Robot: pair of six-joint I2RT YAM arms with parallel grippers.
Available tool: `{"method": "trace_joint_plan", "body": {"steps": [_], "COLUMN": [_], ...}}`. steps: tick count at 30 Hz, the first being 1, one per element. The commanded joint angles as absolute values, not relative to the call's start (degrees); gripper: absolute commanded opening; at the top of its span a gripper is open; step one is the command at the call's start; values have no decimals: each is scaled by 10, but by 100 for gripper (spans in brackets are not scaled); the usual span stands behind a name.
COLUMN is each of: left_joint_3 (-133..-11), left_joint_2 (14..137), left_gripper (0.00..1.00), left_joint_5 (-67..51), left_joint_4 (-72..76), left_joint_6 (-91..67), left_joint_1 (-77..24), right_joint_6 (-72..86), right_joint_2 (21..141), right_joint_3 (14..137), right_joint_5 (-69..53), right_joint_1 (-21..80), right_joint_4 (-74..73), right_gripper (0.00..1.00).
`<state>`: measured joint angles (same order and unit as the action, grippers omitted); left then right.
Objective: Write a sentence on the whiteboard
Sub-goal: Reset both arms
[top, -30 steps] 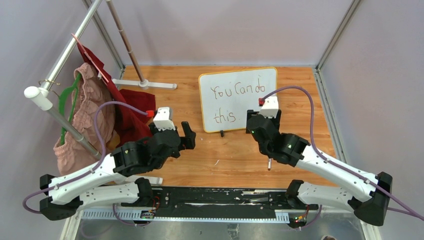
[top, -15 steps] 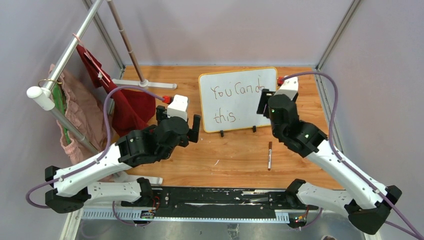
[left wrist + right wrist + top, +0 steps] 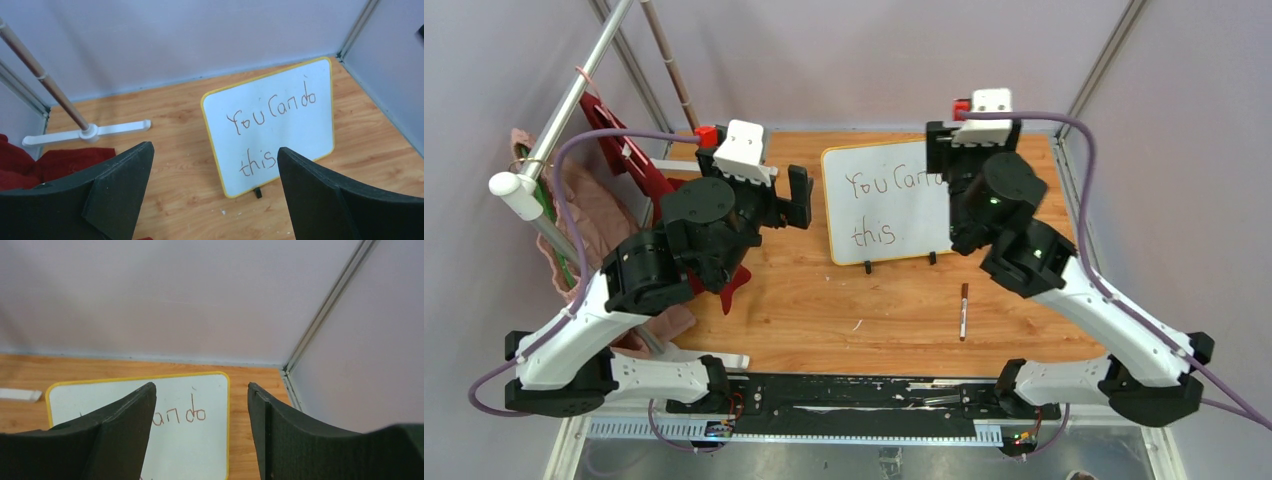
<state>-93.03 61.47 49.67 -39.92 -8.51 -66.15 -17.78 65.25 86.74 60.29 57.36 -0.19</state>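
The whiteboard (image 3: pixel 894 225) stands tilted on two black clip feet at the back middle of the wooden table. On it is the sentence (image 3: pixel 896 184) in reddish-brown handwriting: "You Can do" above "this". My right arm hides its upper right corner in the top view. My left gripper (image 3: pixel 769 190) hangs open and empty in the air, left of the board. In the left wrist view the left gripper (image 3: pixel 214 148) frames the whiteboard (image 3: pixel 295 130) and the sentence (image 3: pixel 272 107). Raised over the board's right edge, my right gripper (image 3: pixel 969 150) (image 3: pixel 201 386) is open and empty above the whiteboard (image 3: pixel 200 440).
A dark marker pen (image 3: pixel 964 310) lies on the table in front of the board, free of both grippers. A clothes rack (image 3: pixel 554 130) with a red cloth (image 3: pixel 649 175) and a pink garment (image 3: pixel 584 215) fills the left side. Its white base (image 3: pixel 85 134) lies at the back left.
Both arms have risen and swung toward the back wall. The right arm has moved off the pen, which stays on the table. The hanging clothes have shifted a little.
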Motion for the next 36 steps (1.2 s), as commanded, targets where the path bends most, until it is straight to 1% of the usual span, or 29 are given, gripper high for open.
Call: {"method": "trace_joint_plan", "body": {"steps": [1, 3, 5, 7, 12, 17, 23, 26, 29, 36], "left_joint_3": [-967, -954, -939, -936, -929, -918, -886, -878, -873, -855], "left_joint_2": [624, 611, 598, 594, 592, 582, 563, 557, 550, 529], "left_gripper": [100, 100, 100, 100, 100, 100, 100, 100, 100, 100], "left_joint_5": [530, 527, 524, 520, 525, 534, 533, 531, 532, 530], "left_joint_4": [-378, -354, -333, -330, -332, -332, -313, -312, -313, -317], "left_joint_6": [-75, -70, -63, -60, -62, -68, -68, -72, -76, -86], "left_joint_1": [-663, -663, -663, -663, -663, -663, -663, -663, -663, -663], "right_joint_6": [-74, 47, 117, 146, 107, 59, 42, 55, 70, 71], "right_joint_2": [664, 643, 611, 578, 497, 439, 412, 411, 408, 355], "right_joint_3": [900, 895, 857, 810, 758, 736, 712, 702, 689, 613], "right_joint_5": [561, 473, 402, 369, 364, 356, 291, 277, 274, 284], "right_joint_1": [537, 478, 425, 395, 382, 382, 382, 382, 382, 382], "right_joint_4": [-181, -267, -287, -280, -248, -232, -231, -227, -214, -120], "right_gripper": [71, 71, 71, 71, 71, 70, 71, 72, 73, 72]}}
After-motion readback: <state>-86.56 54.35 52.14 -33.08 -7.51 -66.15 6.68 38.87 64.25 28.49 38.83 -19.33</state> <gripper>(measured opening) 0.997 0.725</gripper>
